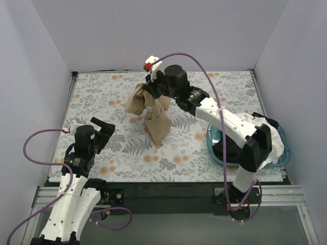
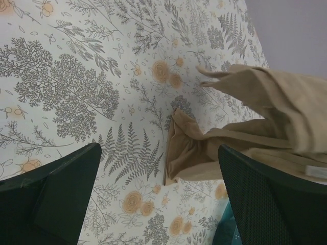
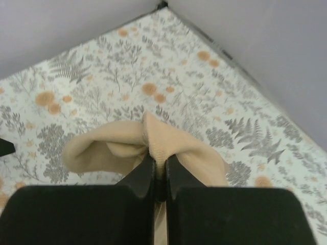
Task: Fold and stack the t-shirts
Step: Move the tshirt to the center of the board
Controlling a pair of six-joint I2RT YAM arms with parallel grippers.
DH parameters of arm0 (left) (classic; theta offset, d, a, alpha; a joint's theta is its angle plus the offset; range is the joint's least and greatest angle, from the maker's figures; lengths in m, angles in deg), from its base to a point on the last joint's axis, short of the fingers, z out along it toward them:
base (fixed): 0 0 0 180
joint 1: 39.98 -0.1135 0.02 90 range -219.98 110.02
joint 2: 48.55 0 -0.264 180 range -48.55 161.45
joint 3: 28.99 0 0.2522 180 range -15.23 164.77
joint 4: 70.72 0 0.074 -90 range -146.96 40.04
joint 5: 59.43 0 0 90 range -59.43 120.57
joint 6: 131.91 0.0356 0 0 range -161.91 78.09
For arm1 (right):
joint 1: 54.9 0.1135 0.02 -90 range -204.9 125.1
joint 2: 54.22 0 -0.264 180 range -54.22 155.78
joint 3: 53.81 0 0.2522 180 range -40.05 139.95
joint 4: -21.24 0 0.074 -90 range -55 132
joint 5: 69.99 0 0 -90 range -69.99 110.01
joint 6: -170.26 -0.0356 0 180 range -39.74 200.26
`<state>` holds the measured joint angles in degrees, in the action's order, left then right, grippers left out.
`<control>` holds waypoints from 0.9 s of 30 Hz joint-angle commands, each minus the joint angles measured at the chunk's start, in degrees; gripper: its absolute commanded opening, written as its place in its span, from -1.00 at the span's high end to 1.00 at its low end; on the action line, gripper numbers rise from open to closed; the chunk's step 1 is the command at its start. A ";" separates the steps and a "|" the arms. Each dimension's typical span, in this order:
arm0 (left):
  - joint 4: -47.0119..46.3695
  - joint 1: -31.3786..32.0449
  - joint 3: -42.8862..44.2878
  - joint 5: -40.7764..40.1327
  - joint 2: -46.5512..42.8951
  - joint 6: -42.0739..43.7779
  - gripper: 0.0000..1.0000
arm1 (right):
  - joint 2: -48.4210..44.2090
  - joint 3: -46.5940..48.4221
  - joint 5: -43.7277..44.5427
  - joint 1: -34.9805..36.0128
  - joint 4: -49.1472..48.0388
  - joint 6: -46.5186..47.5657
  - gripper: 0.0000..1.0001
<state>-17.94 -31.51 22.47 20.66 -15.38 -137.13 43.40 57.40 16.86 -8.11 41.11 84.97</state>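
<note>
The tan t-shirt (image 1: 153,115) hangs bunched from my right gripper (image 1: 153,87) above the middle of the table, its lower end resting on the floral cloth. In the right wrist view my jaws are shut on a ribbed edge of the tan t-shirt (image 3: 161,148). The left wrist view shows the tan t-shirt (image 2: 245,127) ahead and to the right. My left gripper (image 1: 99,133) is open and empty, well above the table's left, apart from the shirt. A white t-shirt (image 1: 268,133) lies in the teal basin (image 1: 217,150) at the right, with something black under it.
The floral tablecloth (image 1: 102,97) covers the table, walled by grey panels on three sides. The teal basin stands at the front right, beside my right arm's base. Its edge shows at the bottom of the left wrist view (image 2: 230,232).
</note>
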 commanded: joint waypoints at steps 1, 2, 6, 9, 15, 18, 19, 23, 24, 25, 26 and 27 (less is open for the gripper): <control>1.32 -0.03 -1.48 -1.08 -0.30 -1.11 -0.96 | 6.49 -0.60 0.27 2.25 -0.93 -0.49 0.97; 1.14 -0.03 -1.74 -0.64 -0.04 -1.20 -0.96 | 8.18 -0.51 -0.09 2.52 -0.14 -1.19 0.97; -1.05 -0.03 -3.06 1.03 1.54 -1.29 -0.96 | 15.48 3.08 -4.40 2.78 5.48 -1.10 0.23; -2.11 -0.03 -3.59 1.82 3.38 -1.28 -0.96 | 15.76 3.37 -3.70 2.87 7.60 -1.46 -0.73; -6.93 -0.03 -6.04 4.37 6.55 -1.64 -0.96 | 6.81 -6.63 1.12 2.96 4.97 -3.56 -0.97; -9.66 -0.03 -7.54 5.60 8.31 -1.46 -0.96 | -1.71 -17.76 10.69 2.96 0.76 -7.34 -0.97; -10.37 -0.03 -7.98 5.87 8.84 -1.11 -0.96 | -6.52 -20.78 14.37 2.96 -0.82 -8.13 -0.97; -15.02 -0.03 -10.00 8.50 12.35 0.03 -0.93 | -17.89 -35.72 18.62 2.96 -7.93 -11.91 -0.97; -17.38 -0.03 -10.44 8.85 12.97 0.21 -0.91 | -19.65 -38.19 18.63 2.79 -8.91 -12.61 -0.97; -18.80 -0.03 -11.06 9.21 13.76 1.25 -0.86 | -22.54 -43.17 18.11 2.87 -9.70 -13.40 -0.97; -20.38 -0.03 -11.41 9.64 14.37 1.70 -0.84 | -23.70 -45.22 17.14 2.79 -11.19 -13.93 -0.97; -23.53 -0.03 -11.67 9.82 16.12 2.23 -0.82 | -24.67 -47.16 16.35 2.79 -11.47 -14.46 -0.97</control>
<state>-33.24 -31.51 11.65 28.26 -1.24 -137.26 20.17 15.56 31.72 -5.38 35.38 74.08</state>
